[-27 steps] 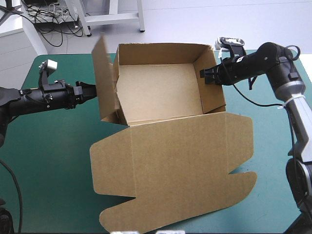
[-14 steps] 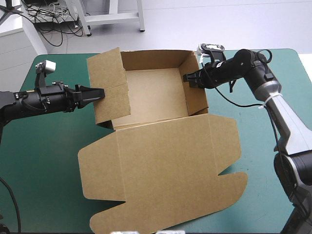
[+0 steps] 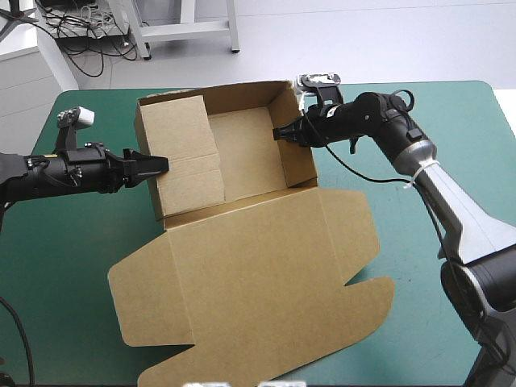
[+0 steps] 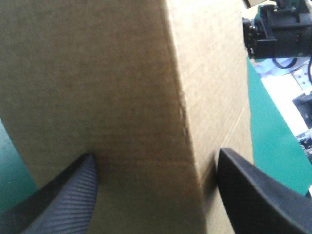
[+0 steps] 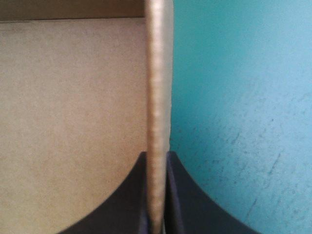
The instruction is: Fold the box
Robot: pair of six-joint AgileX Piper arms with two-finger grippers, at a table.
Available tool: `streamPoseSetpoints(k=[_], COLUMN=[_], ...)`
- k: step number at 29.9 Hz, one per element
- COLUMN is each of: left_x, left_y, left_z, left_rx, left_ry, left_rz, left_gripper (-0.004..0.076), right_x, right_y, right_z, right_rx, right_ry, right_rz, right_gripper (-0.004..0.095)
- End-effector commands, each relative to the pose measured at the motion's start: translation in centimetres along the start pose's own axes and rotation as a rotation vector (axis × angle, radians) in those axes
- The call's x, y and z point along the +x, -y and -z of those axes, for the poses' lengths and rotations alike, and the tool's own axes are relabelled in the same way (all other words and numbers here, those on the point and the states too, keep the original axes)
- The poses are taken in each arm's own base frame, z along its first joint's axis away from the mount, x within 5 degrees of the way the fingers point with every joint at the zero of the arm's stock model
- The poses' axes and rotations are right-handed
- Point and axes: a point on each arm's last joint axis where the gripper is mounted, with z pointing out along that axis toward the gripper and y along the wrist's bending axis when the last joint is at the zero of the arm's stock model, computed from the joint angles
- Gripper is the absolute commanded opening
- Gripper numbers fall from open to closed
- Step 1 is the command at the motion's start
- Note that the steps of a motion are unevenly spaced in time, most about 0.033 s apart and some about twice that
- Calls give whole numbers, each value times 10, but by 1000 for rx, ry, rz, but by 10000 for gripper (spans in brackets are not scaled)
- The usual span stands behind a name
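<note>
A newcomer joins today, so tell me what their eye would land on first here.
The big brown box on the teal-green table: an open tray toward the far edge, its lid out toward the near edge. The right gripper is shut on the tray's right wall, while the left gripper, fingers apart, sits against the left wall.

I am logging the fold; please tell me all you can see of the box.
The box is brown board: an open tray, walls raised, its lid out above the table toward the near edge. Its left flap leans inward, the open left gripper at it. The right gripper is shut on its right wall.
</note>
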Motion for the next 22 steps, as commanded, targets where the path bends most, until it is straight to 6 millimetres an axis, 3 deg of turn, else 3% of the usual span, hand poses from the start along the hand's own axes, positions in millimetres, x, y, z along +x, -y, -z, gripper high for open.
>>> streamPoseSetpoints(k=[1, 8, 20, 22], left_x=[1, 8, 12, 12], left_y=[17, -1, 6, 6], left_z=[8, 7, -19, -21], left_rx=[39, -182, -405, -442], left_ry=[-17, -88, -94, -86], left_rz=[-4, 29, 48, 35], left_gripper=[489, 455, 448, 414], right_x=[-15, -12, -7, -6], right_y=[-31, -49, -51, -50], right_z=[24, 19, 17, 17], right_rx=[-38, -15, -8, -3], right_ry=[140, 151, 105, 96], right_rz=[-10, 10, -26, -30], right_gripper=[-4, -5, -5, -5])
